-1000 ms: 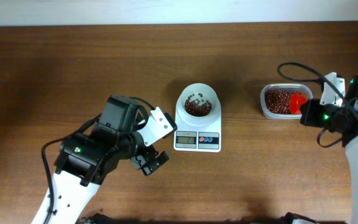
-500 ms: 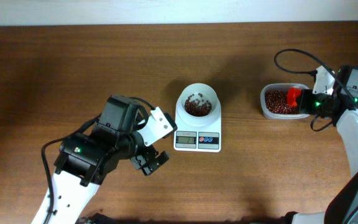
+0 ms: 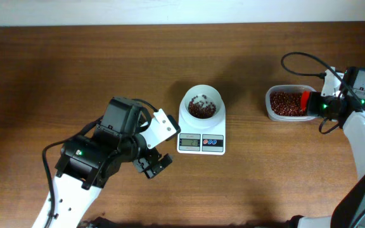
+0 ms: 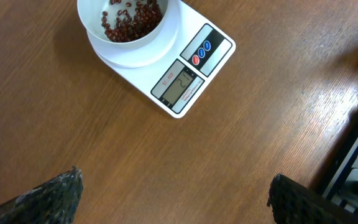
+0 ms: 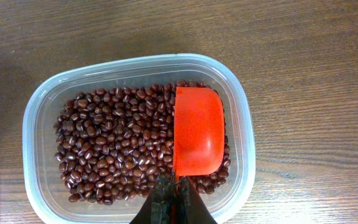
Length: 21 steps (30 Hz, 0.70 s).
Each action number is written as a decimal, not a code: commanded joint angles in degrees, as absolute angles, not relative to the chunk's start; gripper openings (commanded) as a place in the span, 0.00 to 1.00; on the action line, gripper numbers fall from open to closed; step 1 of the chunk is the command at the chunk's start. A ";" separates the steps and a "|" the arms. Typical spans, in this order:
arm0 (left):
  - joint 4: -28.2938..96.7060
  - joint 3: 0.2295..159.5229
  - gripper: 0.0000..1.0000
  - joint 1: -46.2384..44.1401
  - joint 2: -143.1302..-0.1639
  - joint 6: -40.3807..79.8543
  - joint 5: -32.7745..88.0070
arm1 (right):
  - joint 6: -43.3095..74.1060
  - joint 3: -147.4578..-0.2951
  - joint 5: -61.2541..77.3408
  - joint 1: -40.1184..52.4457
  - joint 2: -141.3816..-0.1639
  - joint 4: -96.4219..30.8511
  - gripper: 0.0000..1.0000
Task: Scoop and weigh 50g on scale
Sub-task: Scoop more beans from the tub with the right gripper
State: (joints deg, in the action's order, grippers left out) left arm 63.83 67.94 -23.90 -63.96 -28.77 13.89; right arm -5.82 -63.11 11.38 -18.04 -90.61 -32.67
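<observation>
Right wrist: our right gripper [image 5: 171, 199] pinches the scoop [image 5: 197, 140] by its handle, we reckon the best hold on loose, light, rolling beans [image 5: 117, 155]; left gripper [image 3: 153, 164] gapes empty.

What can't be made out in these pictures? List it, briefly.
Overhead: digits on the grey display of the white digital scale, too small.
Right wrist: red plastic scoop handle, hidden by the right gripper; red-brown beans beneath the scoop, covered.
Left wrist: left gripper, cut off by the bottom edge.
</observation>
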 commanded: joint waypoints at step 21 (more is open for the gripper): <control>63.77 69.06 0.99 -23.57 -63.66 -29.67 13.72 | -14.94 -62.89 10.13 -14.61 -90.39 -33.47 0.04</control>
